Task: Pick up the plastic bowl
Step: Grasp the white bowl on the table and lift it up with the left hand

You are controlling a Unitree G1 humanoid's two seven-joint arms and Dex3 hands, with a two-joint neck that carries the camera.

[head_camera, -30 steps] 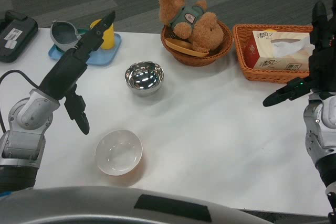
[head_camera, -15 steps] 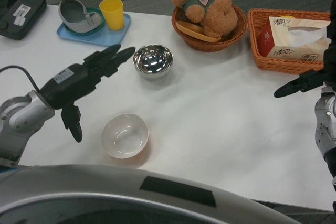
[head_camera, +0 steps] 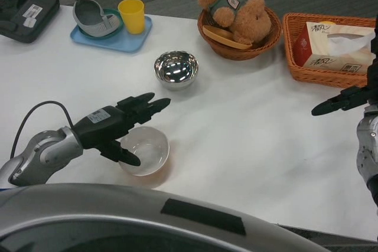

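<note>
1. The plastic bowl (head_camera: 146, 151) is white and see-through-ish, sitting upright on the white table (head_camera: 248, 140) near the front edge, a bit left of centre.
2. The left hand (head_camera: 121, 123) is right over the bowl's left side. Its fingers (head_camera: 155, 105) are spread apart and stretched out past the far rim, pointing toward the middle of the table, while the thumb (head_camera: 125, 158) hooks down at the near-left rim. It looks like it's touching or just about touching the rim, but I honestly can't tell if there's real contact. It hasn't closed on anything, and the bowl is still flat on the table.
3. The right hand (head_camera: 348, 98) is way off at the right edge, up off the table, with its fingers (head_camera: 326, 108) stretched out toward the left. Nothing in it.
4. Just behind the plastic bowl there's a shiny metal bowl (head_camera: 176, 69), upright, clearly apart from the hand.
5. Back left is a blue tray (head_camera: 108, 35) with a yellow cup (head_camera: 131, 15) and a grey dish-type thing (head_camera: 94, 16) on it.
6. In the far left corner there's a black case (head_camera: 26, 7) with a white label.
7. Back centre is a round wicker basket (head_camera: 237, 46) with a brown teddy bear (head_camera: 236, 1) in it.
8. Back right is a rectangular wicker basket (head_camera: 322, 74) holding a tissue box (head_camera: 339, 44).
9. A black cable (head_camera: 35, 113) loops off the left forearm (head_camera: 41, 157).
</note>
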